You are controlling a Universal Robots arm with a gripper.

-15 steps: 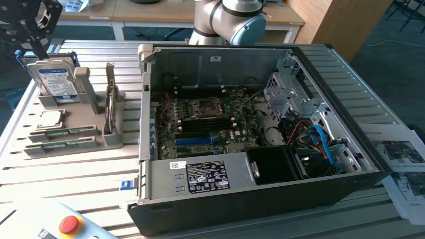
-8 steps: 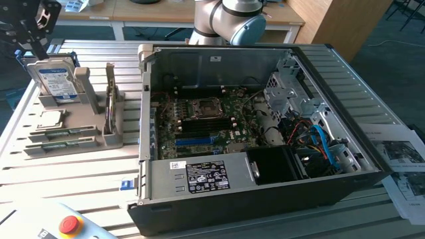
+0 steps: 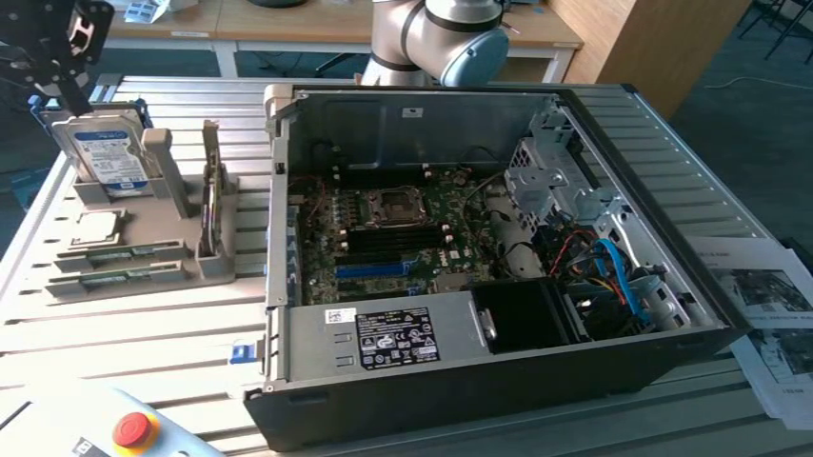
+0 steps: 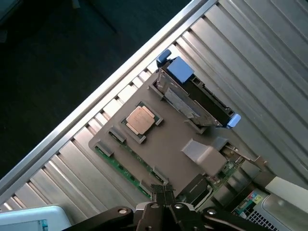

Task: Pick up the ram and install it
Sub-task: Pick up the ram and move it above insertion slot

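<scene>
Over grey holder point(image 4: 168, 144), tool point(image 4: 163, 191) clenched, empty; ram point(image 4: 120, 168) flat beside processor point(image 4: 140, 120), hard drive point(image 4: 202, 103) upright.

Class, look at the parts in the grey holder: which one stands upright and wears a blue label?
The hard drive, standing on edge with a blue label. The square silver processor chip lies flat; the green ram lies low near it.

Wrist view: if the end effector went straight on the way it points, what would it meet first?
The end effector would most likely meet the grey parts holder, close to the end of the ram lying in its edge slot. Depth is unclear, so it could land on the ram itself.
</scene>
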